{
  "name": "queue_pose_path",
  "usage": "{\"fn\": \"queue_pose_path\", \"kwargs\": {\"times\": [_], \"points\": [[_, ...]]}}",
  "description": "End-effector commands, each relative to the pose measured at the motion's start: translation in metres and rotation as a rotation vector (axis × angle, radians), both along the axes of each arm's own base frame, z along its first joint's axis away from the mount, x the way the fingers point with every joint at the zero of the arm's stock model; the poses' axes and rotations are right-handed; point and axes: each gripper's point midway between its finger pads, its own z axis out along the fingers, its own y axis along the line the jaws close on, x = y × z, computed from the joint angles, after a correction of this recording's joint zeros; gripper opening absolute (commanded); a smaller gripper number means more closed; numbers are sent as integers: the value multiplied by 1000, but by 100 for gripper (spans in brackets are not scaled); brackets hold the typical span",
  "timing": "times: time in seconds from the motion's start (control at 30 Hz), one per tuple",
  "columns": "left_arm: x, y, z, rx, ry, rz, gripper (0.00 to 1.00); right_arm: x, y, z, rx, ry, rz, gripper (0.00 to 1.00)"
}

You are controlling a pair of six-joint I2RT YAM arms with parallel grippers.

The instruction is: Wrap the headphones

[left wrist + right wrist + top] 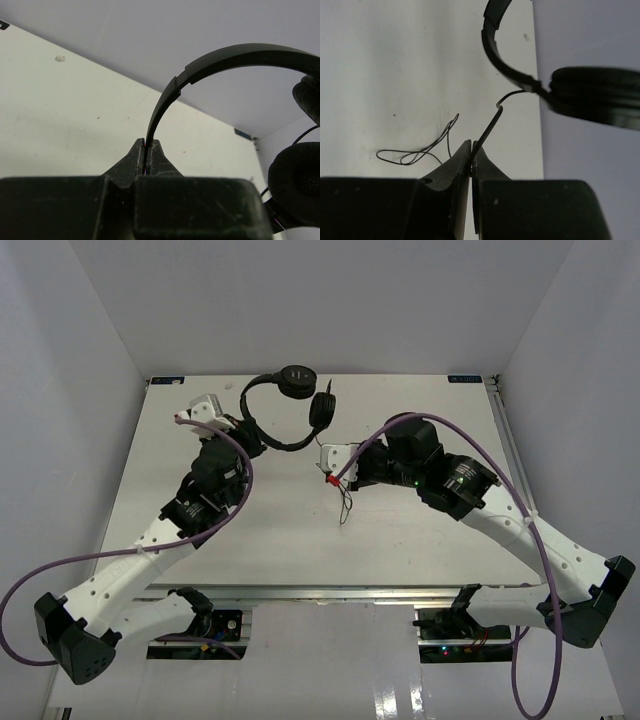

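Observation:
The black headphones (290, 390) are at the far middle of the table, with one earcup (297, 380) high and the other (322, 408) beside it. My left gripper (252, 440) is shut on the thin headband (240, 55), pinched at the fingertips (146, 146), and both earcups (295, 185) show at the right of the left wrist view. My right gripper (324, 466) is shut on the thicker end of the cord (487, 127), just below an earcup (595, 95). The thin cord (420, 152) hangs in loose loops above the table (343, 502).
The white table (400, 560) is enclosed by white walls at the back and both sides. Purple arm cables (240, 465) arc over both arms. A metal rail (330, 592) runs along the near edge.

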Motion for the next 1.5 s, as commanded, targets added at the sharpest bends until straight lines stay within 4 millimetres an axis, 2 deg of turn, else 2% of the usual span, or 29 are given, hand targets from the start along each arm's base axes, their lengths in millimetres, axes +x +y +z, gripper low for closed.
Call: {"fn": "queue_pose_path", "kwargs": {"times": [0.0,0.17,0.57,1.07,1.47], "points": [[7,-8,-5,84,42,-39,0,8,-14,48,-42,-255,-45,8],[12,-23,-30,164,109,-109,0,12,-14,60,-69,-345,-62,8],[3,-45,-73,371,220,-299,0,28,-15,54,-140,-456,-101,8],[-34,-81,-88,442,178,-640,0,38,-10,38,-135,-394,-92,12],[-67,-93,-79,422,103,-816,0,50,-8,10,-41,-110,-38,13]]}}
